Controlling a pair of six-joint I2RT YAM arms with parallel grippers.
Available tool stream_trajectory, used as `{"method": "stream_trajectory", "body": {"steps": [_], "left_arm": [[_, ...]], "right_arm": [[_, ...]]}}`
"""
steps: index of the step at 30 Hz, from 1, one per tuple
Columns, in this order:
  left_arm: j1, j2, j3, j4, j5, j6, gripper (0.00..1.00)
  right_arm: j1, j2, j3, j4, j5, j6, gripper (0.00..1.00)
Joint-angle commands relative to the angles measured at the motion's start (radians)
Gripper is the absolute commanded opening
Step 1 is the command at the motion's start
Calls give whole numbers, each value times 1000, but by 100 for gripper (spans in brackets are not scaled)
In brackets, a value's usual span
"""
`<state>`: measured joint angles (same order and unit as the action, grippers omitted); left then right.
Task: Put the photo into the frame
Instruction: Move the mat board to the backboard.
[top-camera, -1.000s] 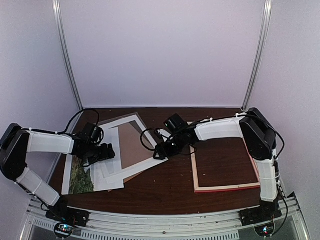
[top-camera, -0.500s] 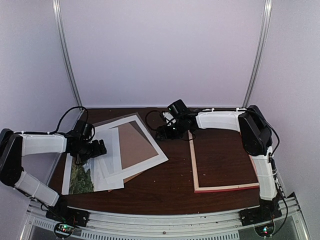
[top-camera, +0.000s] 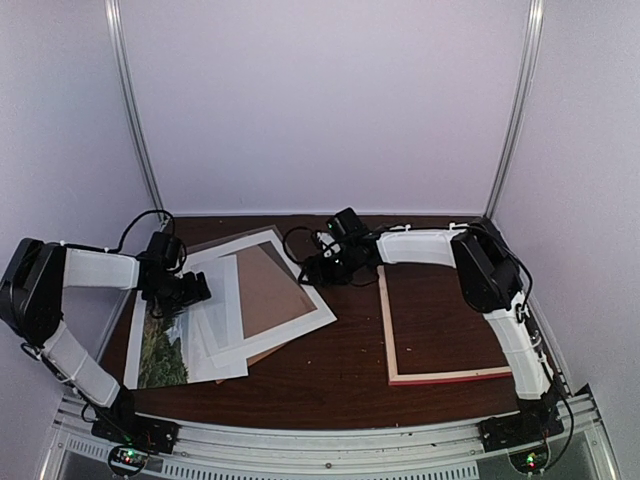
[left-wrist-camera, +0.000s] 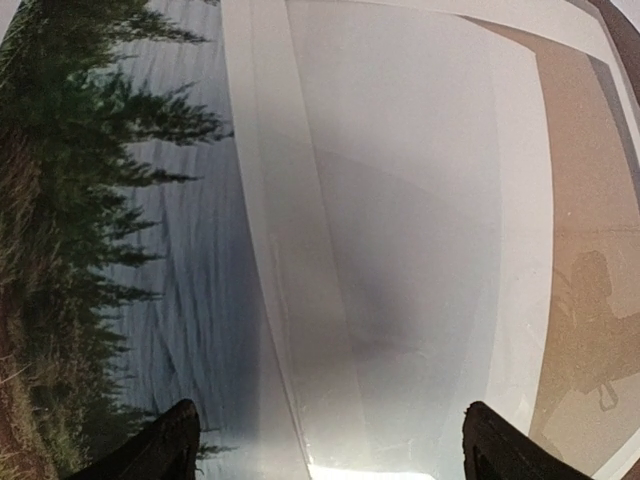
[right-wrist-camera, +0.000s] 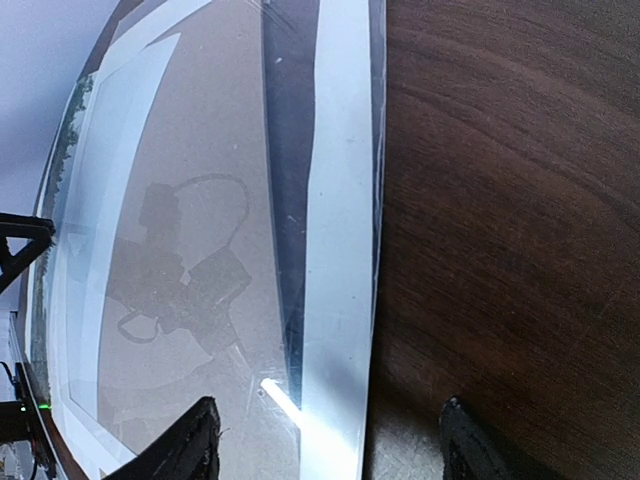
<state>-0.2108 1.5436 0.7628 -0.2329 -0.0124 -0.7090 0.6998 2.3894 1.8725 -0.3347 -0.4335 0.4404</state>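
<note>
Pickup pending: left gripper (top-camera: 190, 290) and right gripper (top-camera: 318, 268) hover open, empty; nine-o'clock photo (top-camera: 158, 352) likely needs sliding from under mat (top-camera: 312, 308) toward three-o'clock frame (top-camera: 450, 376).

Overhead rear view, both wrist views close over mat (top-camera: 285, 328)

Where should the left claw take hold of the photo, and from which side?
Probably its bare left edge, coming from the left. The photo lies flat with its right part tucked under white sheets, so the left side lies uncovered; the thin edge may need lifting first.
</note>
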Motion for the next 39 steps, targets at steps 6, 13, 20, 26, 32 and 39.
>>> {"method": "stream_trajectory", "body": {"steps": [6,13,20,26,32,39], "left_arm": [[5,105,66,99,146,25,90],[5,147,70,140,226,24,87],[1,167,57,178,287,31,84],[-28,164,55,178,302,57,82],[-57,145,45,175,298,69,82],[-92,124,41,183,309,106,81]], "right_arm": [[-1,6,-49,90,-50,96,72],[-2,-4,-84,140,-81,140,71],[-2,-54,-190,251,-112,220,66],[-3,-136,-341,390,-130,314,60],[-2,-234,-479,453,-101,343,55],[3,-329,-609,504,-80,362,52]]}}
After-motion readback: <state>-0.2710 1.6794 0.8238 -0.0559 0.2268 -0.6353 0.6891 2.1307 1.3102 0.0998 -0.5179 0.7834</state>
